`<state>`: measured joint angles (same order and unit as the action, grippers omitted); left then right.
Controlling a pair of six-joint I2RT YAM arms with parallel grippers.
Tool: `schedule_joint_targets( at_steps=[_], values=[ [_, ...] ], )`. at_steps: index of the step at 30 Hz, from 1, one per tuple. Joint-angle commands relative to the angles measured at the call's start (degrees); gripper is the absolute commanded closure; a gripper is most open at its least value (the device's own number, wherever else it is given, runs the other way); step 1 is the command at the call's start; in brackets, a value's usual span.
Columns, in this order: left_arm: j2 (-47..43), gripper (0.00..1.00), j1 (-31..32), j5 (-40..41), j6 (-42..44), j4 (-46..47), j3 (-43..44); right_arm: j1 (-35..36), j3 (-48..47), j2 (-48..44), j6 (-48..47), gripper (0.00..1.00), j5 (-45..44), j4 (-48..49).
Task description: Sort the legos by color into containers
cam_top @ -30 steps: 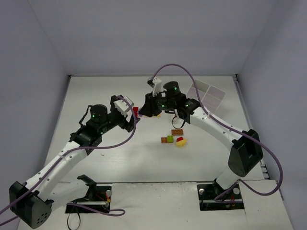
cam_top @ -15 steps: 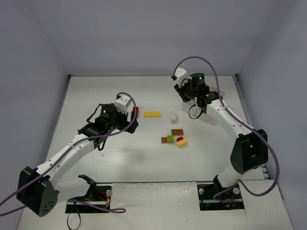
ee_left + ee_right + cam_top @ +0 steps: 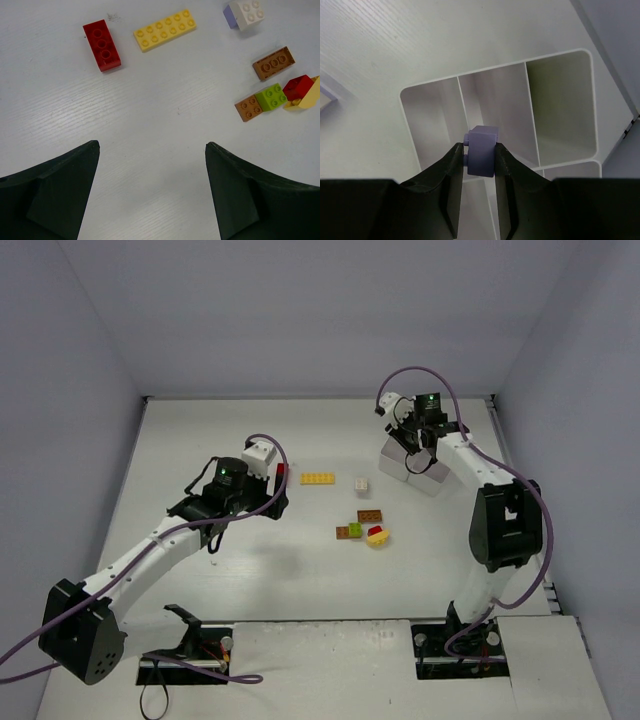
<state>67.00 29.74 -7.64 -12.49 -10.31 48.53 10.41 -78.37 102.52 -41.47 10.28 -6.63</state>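
lavender brick [image 3: 481,150]: pinched by 2 fingers of right gripper [image 3: 478,152] | hangs straight above tray [image 3: 561,107], far right, over a divider, cell unclear | left gripper [image 3: 151,150] spread wide, empty; red brick [image 3: 101,45] behind it

Built alike: left arm [image 3: 150,552] and right arm [image 3: 462,462], white links joined by black rounded joint housings, largest at the base [image 3: 80,640]. Lit by a small green light [image 3: 226,477] on a black wrist joint. Topped near the wrist with a white boxy camera [image 3: 259,453]. Trailed by a purple cable [image 3: 410,369], looping from wrist down to base. Mounted on black brackets [image 3: 183,620] in table cut-outs, with a silver knob [image 3: 227,642] alongside. Left gripper [image 3: 152,145]: broad, matte dark fingers [image 3: 55,200], wedge-shaped and blunt-tipped. Right gripper [image 3: 479,147]: same dark fingers [image 3: 445,192], flat inner faces, rounded tips.
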Motion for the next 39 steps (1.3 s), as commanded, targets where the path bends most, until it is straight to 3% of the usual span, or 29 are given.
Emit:
schedule_joint_targets(
  at_steps=[1,13,19,22,28,32,39],
  values=[
    [-0.4,0.20,-0.4,-0.2,-0.3,2.2,2.5,-0.7,-3.1,0.3,-1.4,0.90,0.4,1.1],
    [0.1,0.20,-0.5,-1.2,0.4,2.2,2.6,-1.5,-5.2,2.6,-1.9,0.84,-1.3,1.3],
    [0.2,0.20,-0.5,-2.1,0.2,2.2,2.5,-1.6,-5.3,2.9,-1.1,0.71,-1.6,1.3],
    [0.5,0.20,-0.5,-2.9,-0.3,2.2,2.6,-1.6,-5.7,2.2,0.2,0.58,-1.2,1.4],
    [0.7,0.20,-0.2,-3.5,-1.7,1.3,4.5,-1.7,-5.4,-1.4,2.5,0.56,-0.5,1.5],
    [0.9,0.20,-0.1,-3.3,-3.7,-0.8,6.9,-1.6,-5.5,-5.0,8.8,0.56,-0.3,2.0],
    [4.9,0.14,-0.2,-1.0,-8.4,-5.8,11.2,1.8,0.8,-13.1,32.5,0.57,1.5,4.1]
  ],
)
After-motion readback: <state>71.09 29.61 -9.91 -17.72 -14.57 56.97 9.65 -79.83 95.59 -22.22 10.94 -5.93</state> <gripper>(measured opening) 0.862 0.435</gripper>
